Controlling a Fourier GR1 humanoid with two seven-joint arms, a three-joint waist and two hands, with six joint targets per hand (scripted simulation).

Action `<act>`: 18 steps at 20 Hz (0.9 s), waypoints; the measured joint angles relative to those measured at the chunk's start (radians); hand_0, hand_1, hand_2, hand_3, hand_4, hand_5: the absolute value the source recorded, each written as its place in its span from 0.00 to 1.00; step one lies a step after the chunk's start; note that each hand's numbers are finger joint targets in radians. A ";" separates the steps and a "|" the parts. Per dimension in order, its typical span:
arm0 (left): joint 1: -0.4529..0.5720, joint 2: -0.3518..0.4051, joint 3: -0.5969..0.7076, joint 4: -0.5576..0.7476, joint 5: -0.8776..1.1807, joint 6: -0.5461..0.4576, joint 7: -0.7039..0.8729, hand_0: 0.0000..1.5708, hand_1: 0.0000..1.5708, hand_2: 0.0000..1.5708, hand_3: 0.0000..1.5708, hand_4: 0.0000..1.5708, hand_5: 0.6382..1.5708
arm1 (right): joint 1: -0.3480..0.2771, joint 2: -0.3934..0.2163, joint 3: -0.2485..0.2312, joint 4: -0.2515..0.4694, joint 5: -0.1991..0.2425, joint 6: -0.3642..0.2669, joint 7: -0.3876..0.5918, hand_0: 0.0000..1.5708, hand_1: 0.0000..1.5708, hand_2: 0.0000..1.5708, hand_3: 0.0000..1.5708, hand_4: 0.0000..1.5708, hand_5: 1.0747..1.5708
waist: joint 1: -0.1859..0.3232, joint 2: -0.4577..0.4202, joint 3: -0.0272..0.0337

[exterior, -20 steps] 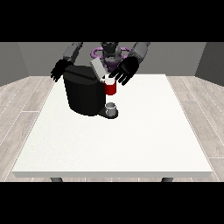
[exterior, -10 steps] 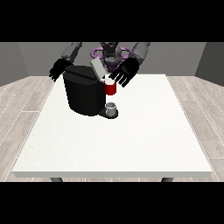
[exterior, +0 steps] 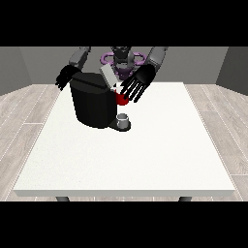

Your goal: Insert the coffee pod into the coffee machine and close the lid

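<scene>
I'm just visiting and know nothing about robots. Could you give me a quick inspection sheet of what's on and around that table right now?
Surface: large white table, mostly bare.
Job's things: black coffee machine at the far left part, lid raised; a red thing at the machine; a grey cup on its base. Pod not plainly seen.
Clutter: nothing seen.
Hands: hand at the view's right, fingers spread, over the machine's front; hand at the view's left behind the machine, fingers straight.
Cables: nothing seen.
Surroundings: wood-look floor, grey walls.
</scene>
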 measured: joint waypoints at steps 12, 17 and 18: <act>0.024 -0.021 -0.005 -0.021 -0.014 -0.032 0.003 0.00 0.00 0.00 0.00 0.00 1.00 | 0.043 -0.004 -0.025 0.052 -0.008 -0.002 -0.037 0.00 0.00 0.00 0.00 0.25 1.00 | 0.043 -0.064 -0.0004; 0.069 -0.062 0.007 -0.040 0.007 -0.040 0.013 0.00 0.00 0.00 0.00 0.00 1.00 | 0.073 -0.012 -0.044 0.068 -0.027 0.010 -0.040 0.00 0.00 0.00 0.00 0.25 1.00 | 0.076 -0.124 -0.0004; 0.072 -0.072 0.014 -0.045 0.017 -0.046 0.022 0.00 0.00 0.00 0.00 0.00 1.00 | 0.080 -0.013 -0.047 0.074 -0.031 0.013 -0.046 0.00 0.00 0.00 0.00 0.28 1.00 | 0.082 -0.137 -0.0005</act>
